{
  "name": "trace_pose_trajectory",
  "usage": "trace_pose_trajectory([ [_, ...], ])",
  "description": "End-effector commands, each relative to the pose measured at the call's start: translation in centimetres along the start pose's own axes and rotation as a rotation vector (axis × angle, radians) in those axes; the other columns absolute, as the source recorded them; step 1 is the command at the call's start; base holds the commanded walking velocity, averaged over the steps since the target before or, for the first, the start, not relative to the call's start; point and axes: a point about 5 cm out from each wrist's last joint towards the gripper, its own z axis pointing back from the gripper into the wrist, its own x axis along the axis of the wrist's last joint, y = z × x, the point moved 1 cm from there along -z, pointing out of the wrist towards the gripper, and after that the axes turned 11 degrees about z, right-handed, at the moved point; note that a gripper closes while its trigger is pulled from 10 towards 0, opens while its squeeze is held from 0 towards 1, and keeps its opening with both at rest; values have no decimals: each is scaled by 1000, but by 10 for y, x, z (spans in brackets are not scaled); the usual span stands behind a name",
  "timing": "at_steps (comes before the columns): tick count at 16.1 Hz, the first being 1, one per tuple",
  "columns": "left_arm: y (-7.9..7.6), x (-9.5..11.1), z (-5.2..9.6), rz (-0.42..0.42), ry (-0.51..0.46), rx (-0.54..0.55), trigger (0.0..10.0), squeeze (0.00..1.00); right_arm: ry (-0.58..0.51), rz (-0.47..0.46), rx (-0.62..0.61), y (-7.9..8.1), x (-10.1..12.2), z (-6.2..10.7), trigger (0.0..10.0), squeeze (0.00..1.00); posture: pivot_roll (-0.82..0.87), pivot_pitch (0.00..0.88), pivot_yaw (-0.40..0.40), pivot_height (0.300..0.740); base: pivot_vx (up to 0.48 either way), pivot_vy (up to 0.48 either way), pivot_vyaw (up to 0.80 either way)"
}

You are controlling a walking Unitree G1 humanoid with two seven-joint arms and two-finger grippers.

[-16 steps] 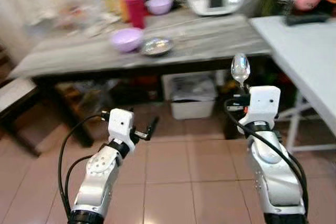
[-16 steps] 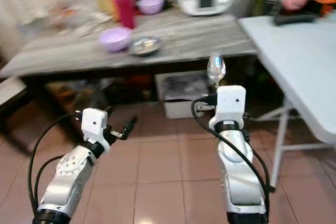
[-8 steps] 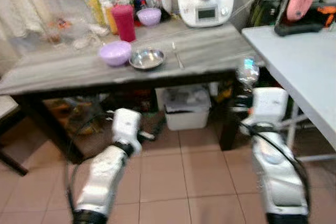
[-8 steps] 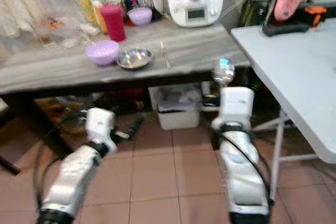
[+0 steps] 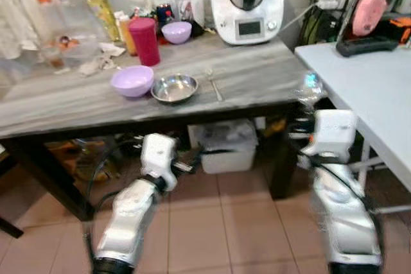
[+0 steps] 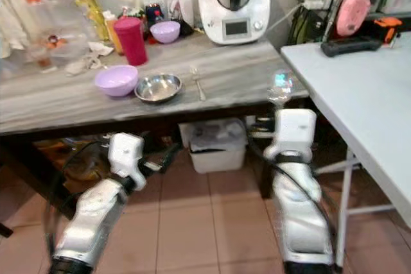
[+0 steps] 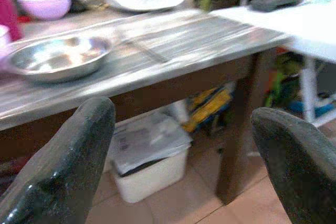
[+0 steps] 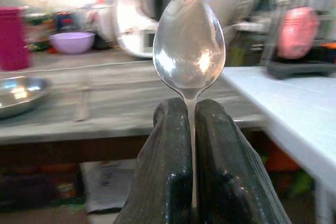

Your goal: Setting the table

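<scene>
A spoon (image 8: 189, 45) stands bowl-up, its handle pinched between the closed fingers of the right gripper (image 8: 190, 109), carried in front of the grey table (image 5: 257, 72), probably so it can be laid there. On the table a fork (image 5: 214, 85) lies just beside a steel bowl (image 5: 174, 88) and a lilac bowl (image 5: 132, 81) (a place setting seems begun). The left gripper (image 7: 184, 129) hangs low before the table, fingers spread wide and empty.

Left tool (image 7: 184, 166) open; steel bowl (image 7: 55, 57) on table (image 7: 210, 35), maybe fork (image 7: 142, 48) beside.
</scene>
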Motion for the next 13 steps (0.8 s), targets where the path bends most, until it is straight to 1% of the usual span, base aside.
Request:
trace_pose_trajectory([
  [1, -3, 3, -4, -6, -7, -12, 10000, 0, -27, 9, -11, -5, 5, -1, 10000, 0, -253, 0, 80, 740, 368, 0, 0],
  [5, -3, 3, -4, -7, -6, -10, 10000, 0, -31, 10, -11, -5, 6, -1, 10000, 0, -254, 0, 81, 740, 364, 0, 573],
  [13, -4, 3, -5, -7, -6, -13, 10000, 0, -34, 3, -23, -6, 6, -3, 10000, 0, -252, 0, 80, 740, 366, 0, 0],
])
